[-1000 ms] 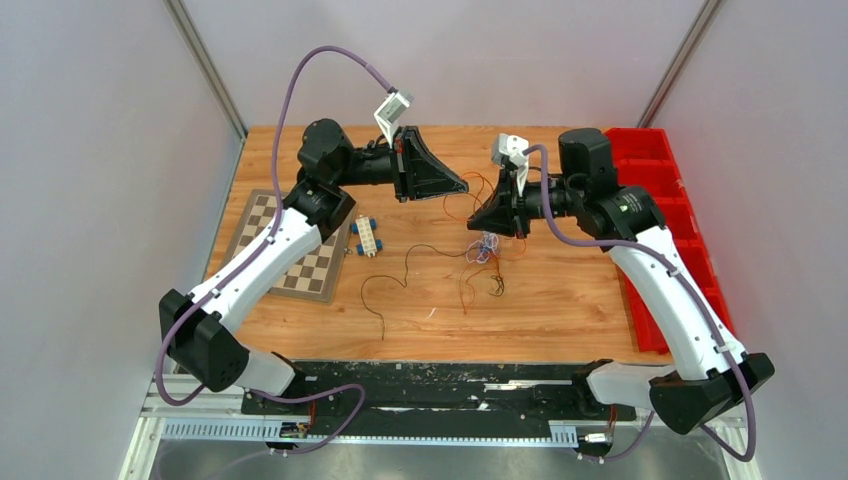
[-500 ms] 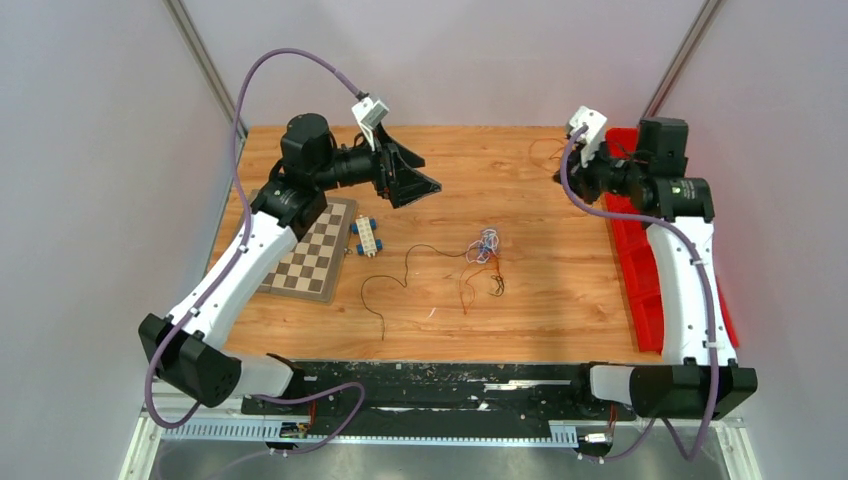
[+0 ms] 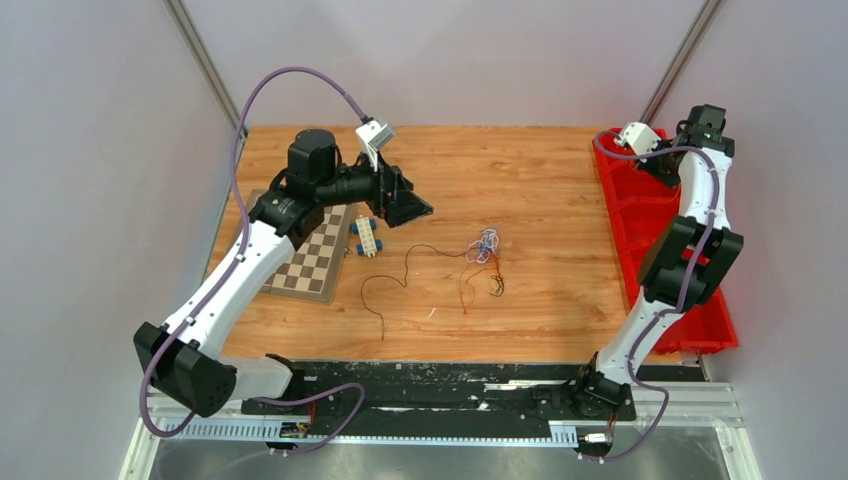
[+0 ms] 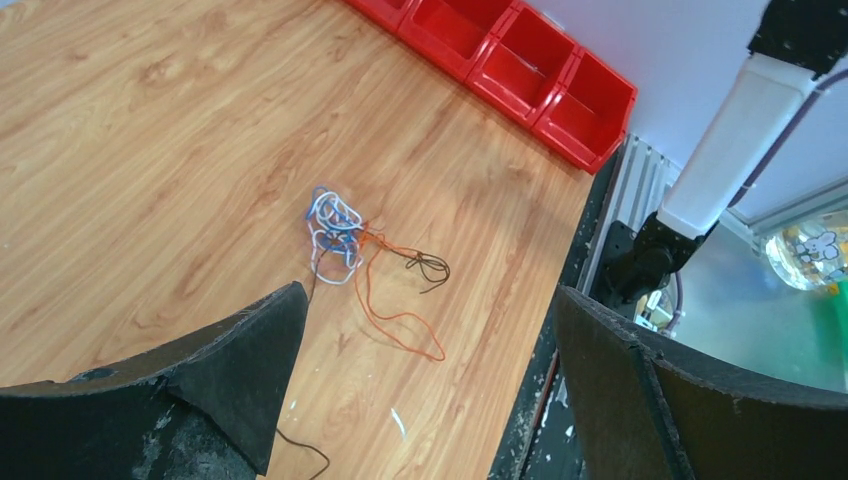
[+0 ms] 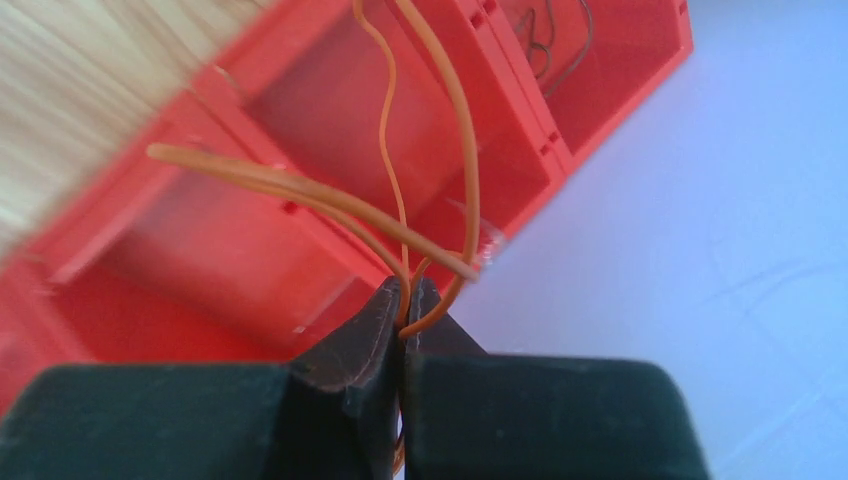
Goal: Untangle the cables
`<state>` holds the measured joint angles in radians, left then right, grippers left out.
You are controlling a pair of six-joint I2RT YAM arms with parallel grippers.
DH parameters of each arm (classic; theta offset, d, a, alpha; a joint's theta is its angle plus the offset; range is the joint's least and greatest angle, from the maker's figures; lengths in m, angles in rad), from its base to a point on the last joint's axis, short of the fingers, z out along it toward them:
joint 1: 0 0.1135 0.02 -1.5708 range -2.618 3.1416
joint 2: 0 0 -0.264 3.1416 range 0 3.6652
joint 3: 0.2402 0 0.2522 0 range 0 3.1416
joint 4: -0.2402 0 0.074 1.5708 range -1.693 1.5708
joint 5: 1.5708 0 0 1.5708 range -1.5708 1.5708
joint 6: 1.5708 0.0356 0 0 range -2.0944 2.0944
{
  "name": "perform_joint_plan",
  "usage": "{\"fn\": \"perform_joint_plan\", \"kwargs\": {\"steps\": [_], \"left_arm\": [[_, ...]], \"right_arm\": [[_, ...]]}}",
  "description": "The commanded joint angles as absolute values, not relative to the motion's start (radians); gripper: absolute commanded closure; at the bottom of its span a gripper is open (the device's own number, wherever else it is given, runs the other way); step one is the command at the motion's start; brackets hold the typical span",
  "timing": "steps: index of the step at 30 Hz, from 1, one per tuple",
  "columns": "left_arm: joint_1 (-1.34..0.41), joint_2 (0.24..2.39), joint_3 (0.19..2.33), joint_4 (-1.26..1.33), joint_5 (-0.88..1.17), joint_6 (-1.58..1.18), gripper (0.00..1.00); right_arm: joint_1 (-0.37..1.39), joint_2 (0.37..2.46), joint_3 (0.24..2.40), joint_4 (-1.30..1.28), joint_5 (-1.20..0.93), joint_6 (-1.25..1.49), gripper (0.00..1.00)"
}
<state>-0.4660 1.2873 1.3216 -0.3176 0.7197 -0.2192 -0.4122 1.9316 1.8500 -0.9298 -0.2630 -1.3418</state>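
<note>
Knot: we see the knot of cables (image 3: pixel 485 243) lying mid-table, with a dark strand trailing left and near.
Left gripper: our left gripper (image 4: pixel 430 300) is spread wide and empty just left of the knot. It is the nearer arm.
Right gripper: our right gripper (image 5: pixel 405 300) is clamped on an orange strand (image 5: pixel 455 150) over the red bin (image 5: pixel 200 280), far right.
Change: the right arm has swung from centre to bin.

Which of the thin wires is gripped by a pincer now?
The orange wire, pinched in the right pincer above the red bin; the other strands lie on the table or in the bin.
</note>
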Motion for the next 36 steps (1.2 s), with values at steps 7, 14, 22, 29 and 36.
{"fn": "perform_joint_plan", "kwargs": {"steps": [7,14,22,29,36], "left_arm": [[-0.447,1.276,1.261,-0.296,0.72,-0.227,0.0],[-0.404,1.301,1.264,-0.291,0.754,-0.255,0.0],[-0.396,1.308,1.276,-0.311,0.757,-0.249,0.0],[-0.39,1.307,1.291,-0.359,0.747,-0.217,0.0],[-0.383,1.322,1.305,-0.508,0.711,-0.066,0.0]], "right_arm": [[-0.397,2.144,2.02,-0.787,-0.037,-1.645,0.95],[-0.38,2.23,2.057,-0.757,0.0,-1.696,0.86],[-0.38,2.169,2.069,-0.758,-0.043,-1.694,0.2],[-0.38,1.975,1.966,-0.837,-0.181,-1.656,0.04],[-0.351,1.804,1.944,-1.025,-0.443,-1.409,0.0]]}}
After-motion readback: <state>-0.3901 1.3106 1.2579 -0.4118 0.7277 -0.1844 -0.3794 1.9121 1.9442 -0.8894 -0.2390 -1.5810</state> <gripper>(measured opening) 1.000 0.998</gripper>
